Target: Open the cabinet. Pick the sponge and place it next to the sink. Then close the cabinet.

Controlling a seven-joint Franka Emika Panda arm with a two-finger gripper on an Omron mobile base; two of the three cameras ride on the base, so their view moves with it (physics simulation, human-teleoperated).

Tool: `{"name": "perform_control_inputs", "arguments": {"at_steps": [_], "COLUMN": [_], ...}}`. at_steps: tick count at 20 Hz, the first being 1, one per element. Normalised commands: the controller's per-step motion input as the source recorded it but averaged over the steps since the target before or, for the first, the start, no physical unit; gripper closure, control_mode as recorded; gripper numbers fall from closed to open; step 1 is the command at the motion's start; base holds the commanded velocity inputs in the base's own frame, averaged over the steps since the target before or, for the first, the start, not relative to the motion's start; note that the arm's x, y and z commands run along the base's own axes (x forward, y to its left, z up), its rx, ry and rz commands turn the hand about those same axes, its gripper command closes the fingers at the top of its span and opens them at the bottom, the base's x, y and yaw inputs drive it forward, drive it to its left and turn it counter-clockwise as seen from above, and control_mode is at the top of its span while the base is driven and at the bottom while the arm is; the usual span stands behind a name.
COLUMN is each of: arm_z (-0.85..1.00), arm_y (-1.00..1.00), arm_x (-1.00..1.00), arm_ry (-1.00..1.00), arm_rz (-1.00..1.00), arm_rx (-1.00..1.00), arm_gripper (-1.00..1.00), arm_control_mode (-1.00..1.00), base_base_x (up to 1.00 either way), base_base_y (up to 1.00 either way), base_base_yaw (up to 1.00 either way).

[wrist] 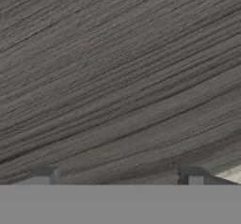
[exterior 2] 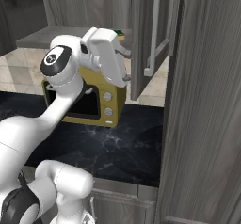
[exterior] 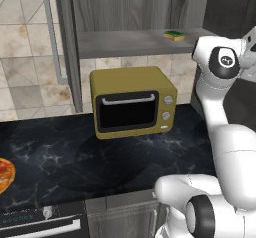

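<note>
Dark cabinet [exterior: 125,4] wood faces my claw [wrist: 117,176], fingers spread wide and empty, sponge [exterior: 174,35] lying on its shelf [exterior: 130,43] nearby.

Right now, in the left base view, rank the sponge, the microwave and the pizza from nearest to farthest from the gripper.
The gripper is open, up at the right, close to the cabinet.
1. Sponge: on the cabinet shelf, upper right.
2. Microwave: on the counter below the shelf, centre.
3. Pizza: low at the far left edge.
</note>
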Motion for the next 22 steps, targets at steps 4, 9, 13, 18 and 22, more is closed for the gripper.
{"name": "perform_control_inputs", "arguments": {"at_steps": [4, 9, 13, 18, 22], "arm_z": [0.05, 0.08, 0.06, 0.0, 0.0], "arm_y": [0.49, 0.84, 0.74, 0.72, 0.58], "arm_x": [-0.3, -0.3, -0.03, 0.0, 0.05], "arm_ry": [0.0, -0.04, -0.14, -0.2, -0.18], "arm_rz": [0.03, 0.11, 0.14, 0.17, 0.28], "arm_rx": [0.0, 0.0, 0.01, 0.11, 0.17], "arm_gripper": [-1.0, -1.0, -1.0, -1.0, -1.0], "arm_control_mode": [-1.0, -1.0, -1.0, -1.0, -1.0], "base_base_x": [0.0, 0.0, 0.0, 0.0, 0.0], "base_base_y": [0.0, 0.0, 0.0, 0.0, 0.0], "base_base_yaw": [0.0, 0.0, 0.0, 0.0, 0.0]}}
